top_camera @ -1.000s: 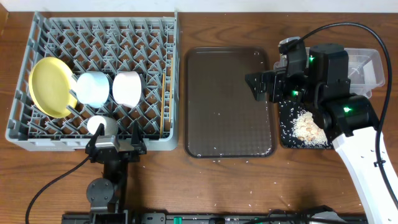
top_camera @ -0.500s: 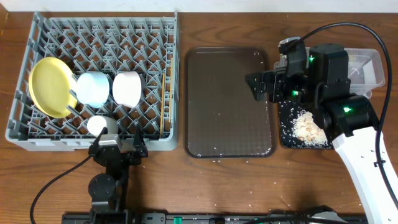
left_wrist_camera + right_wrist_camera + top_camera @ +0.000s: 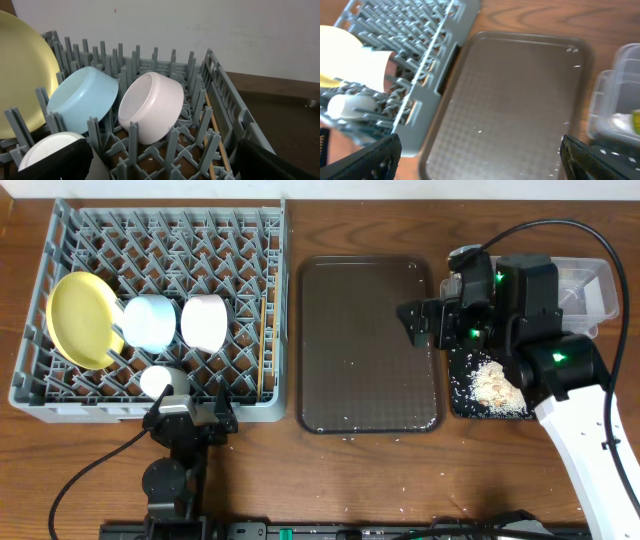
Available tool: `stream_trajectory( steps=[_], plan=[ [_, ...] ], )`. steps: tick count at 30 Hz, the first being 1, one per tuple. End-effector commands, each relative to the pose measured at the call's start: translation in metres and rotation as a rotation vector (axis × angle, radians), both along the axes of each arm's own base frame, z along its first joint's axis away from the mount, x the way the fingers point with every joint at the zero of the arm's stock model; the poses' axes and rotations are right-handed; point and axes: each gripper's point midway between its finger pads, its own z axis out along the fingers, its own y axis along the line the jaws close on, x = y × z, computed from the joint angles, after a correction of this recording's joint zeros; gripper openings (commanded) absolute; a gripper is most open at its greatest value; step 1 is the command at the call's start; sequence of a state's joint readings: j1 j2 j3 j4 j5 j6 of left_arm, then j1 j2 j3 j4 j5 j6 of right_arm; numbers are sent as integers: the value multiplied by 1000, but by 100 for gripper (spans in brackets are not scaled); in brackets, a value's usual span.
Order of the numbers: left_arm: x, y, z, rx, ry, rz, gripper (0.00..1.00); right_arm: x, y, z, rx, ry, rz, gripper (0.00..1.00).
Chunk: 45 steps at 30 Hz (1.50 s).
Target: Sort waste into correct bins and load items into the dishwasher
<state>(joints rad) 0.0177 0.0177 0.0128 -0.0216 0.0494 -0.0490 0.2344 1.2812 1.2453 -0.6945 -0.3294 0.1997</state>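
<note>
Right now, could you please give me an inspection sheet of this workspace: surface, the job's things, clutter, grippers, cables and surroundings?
Surface: wooden table, white specks scattered along its front.
Job's things: dish rack holds yellow plate, light-blue bowl, white bowl, white cup, chopsticks; black tray holds a rice pile; clear tub partly hidden by the right arm.
Clutter: brown serving tray.
Grippers: left gripper open, empty, at the rack's front edge; right gripper open, empty, above the serving tray's right edge.
Cables: black cable by the left arm; another looping over the right arm.
Surroundings: pale wall; nothing else seen.
</note>
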Motion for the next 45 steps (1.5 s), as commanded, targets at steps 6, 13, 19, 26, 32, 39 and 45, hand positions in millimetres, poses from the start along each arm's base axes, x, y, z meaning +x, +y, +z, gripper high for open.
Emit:
stream_trajectory(
  steps=[6, 13, 19, 26, 32, 39, 45],
  plan=[
    [-1, 1, -16, -1, 57, 6, 93, -21, -39, 34, -143, -373, -63, 99],
    [-1, 1, -16, -1, 57, 6, 93, -71, -68, -1, -120, -499, -142, 99],
    [-1, 1, -16, -1, 57, 6, 93, -101, -80, -39, -108, -593, -179, 99],
    [-1, 1, -16, -1, 58, 6, 92, -107, -85, -63, -86, -729, -209, 99],
    [-1, 1, -16, -1, 57, 6, 92, -107, -85, -68, -65, -841, -221, 99],
    [-1, 1, -16, -1, 57, 6, 93, -105, -86, -68, -66, -863, -229, 99],
    [-1, 1, -16, -1, 57, 6, 92, -105, -86, -82, -77, -804, -223, 99]
  ],
)
